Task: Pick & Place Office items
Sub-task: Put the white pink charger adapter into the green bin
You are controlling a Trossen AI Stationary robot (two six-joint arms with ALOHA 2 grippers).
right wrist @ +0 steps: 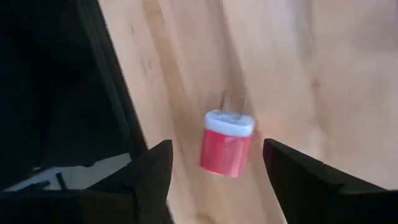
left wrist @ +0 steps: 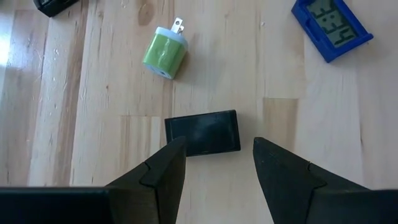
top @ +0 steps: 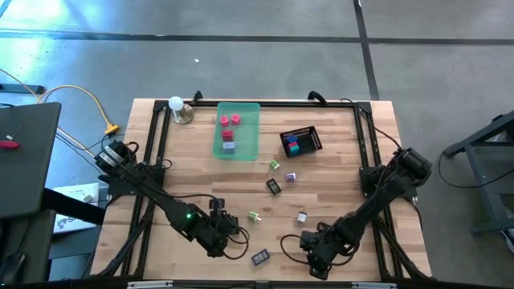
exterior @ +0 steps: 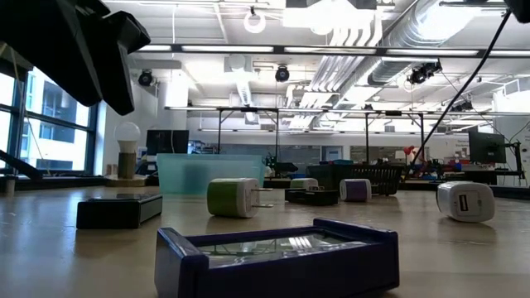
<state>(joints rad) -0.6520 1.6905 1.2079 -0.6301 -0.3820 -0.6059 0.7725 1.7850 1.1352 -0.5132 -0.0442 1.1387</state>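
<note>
A flat black piece (left wrist: 203,132) lies on the wooden table just ahead of my left gripper (left wrist: 217,146), which hovers open over its near edge at the table's front left (top: 225,237). A red plug with a white cap (right wrist: 227,149) lies on its side between the open fingers of my right gripper (right wrist: 216,146), at the table's front right (top: 312,250). A green-and-white plug (left wrist: 165,53) and a blue display piece (left wrist: 333,28) lie close by. Pink and red pieces lie in the green tray (top: 250,136). Blue and red pieces sit in the black mesh basket (top: 313,136).
More small pieces lie loose mid-table: a white plug (top: 302,217), a black piece (top: 274,186), a lavender one (top: 290,177) and a green one (top: 274,164). A bulb lamp (top: 178,108) stands at the far left. The black frame rail (right wrist: 106,81) runs beside my right gripper.
</note>
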